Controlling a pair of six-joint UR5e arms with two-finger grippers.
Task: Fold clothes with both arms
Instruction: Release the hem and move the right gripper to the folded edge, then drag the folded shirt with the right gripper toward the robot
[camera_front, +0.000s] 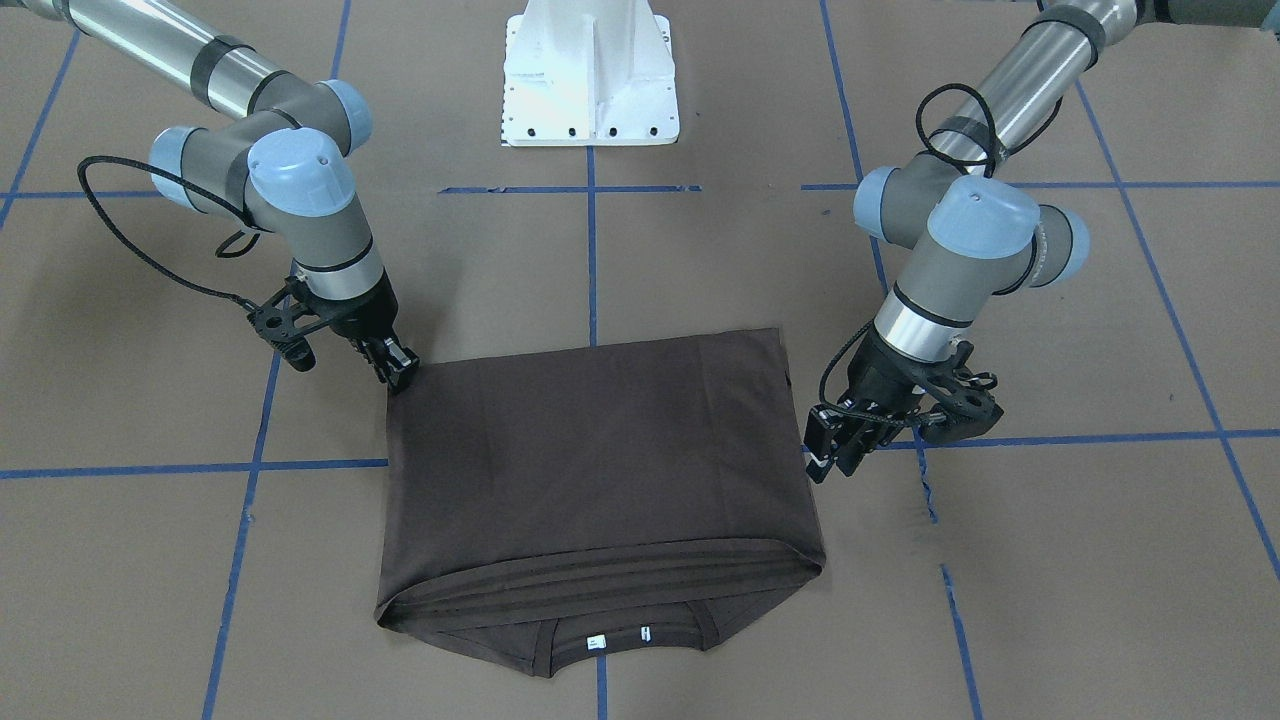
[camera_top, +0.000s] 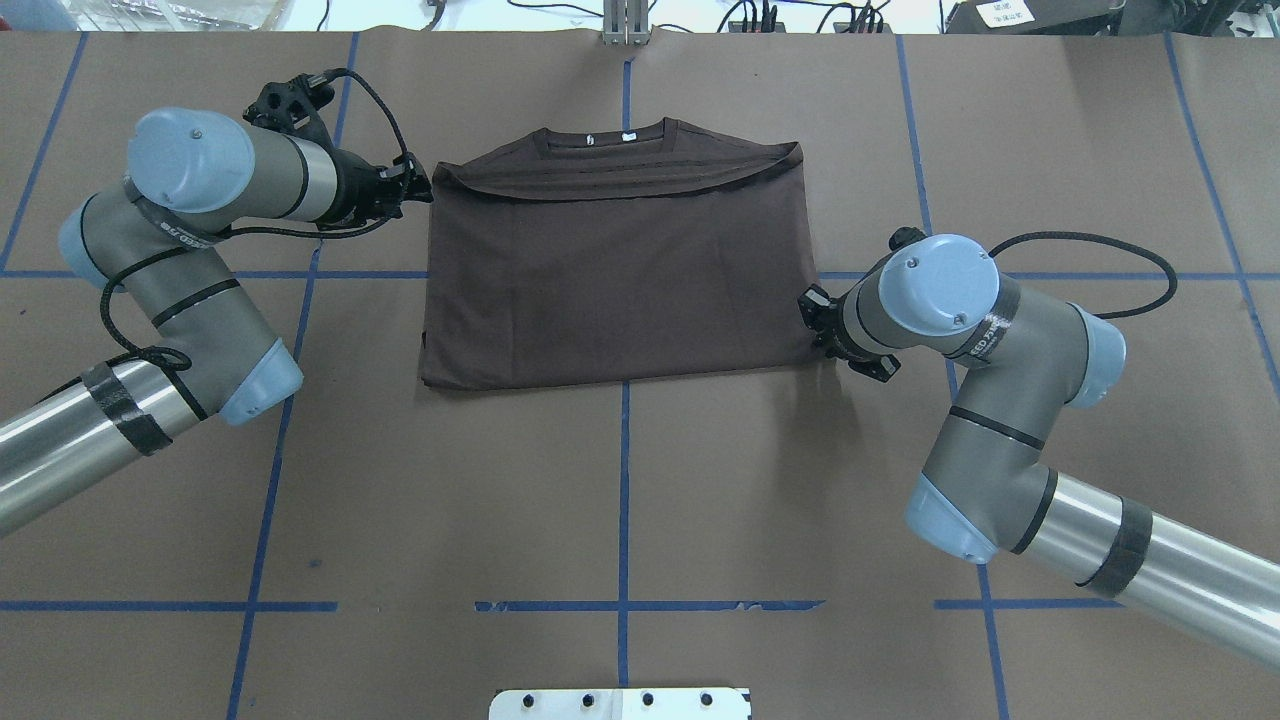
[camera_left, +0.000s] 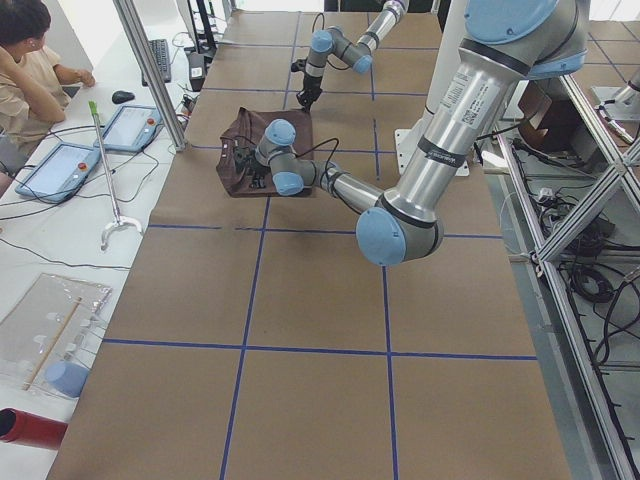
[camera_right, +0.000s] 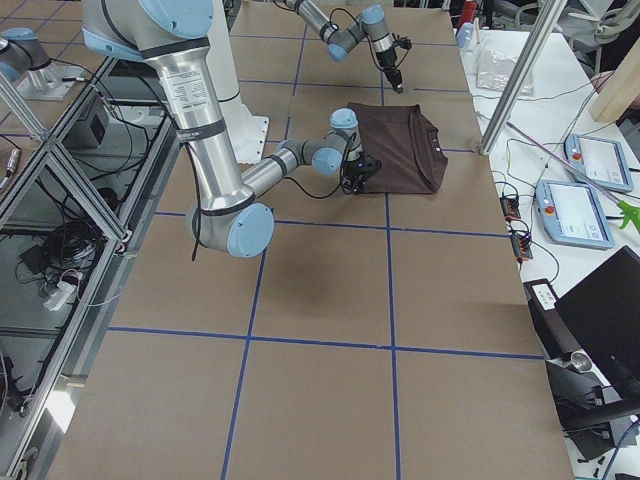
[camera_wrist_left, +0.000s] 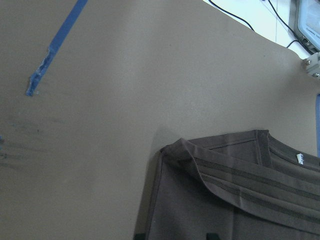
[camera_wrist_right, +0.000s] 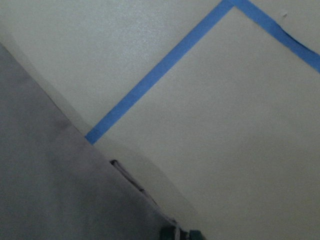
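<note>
The dark brown T-shirt (camera_front: 600, 450) lies flat on the table, folded in half, its hem edge just short of the collar (camera_front: 600, 640) with the white labels. In the overhead view the T-shirt (camera_top: 620, 280) sits between both arms. My left gripper (camera_front: 828, 458) is at the collar-side corner (camera_top: 440, 185). In the left wrist view its two fingertips stand apart over the T-shirt (camera_wrist_left: 240, 200), so it is open. My right gripper (camera_front: 400, 375) points down at the fold-side corner. In the right wrist view its tips sit close together at the edge of the T-shirt (camera_wrist_right: 50, 175).
The white pedestal base (camera_front: 590, 80) stands behind the shirt. Blue tape lines (camera_top: 625, 480) cross the brown table. In the exterior left view a person (camera_left: 30, 60) sits by tablets (camera_left: 125, 125) at the far side, past a metal post (camera_left: 150, 70).
</note>
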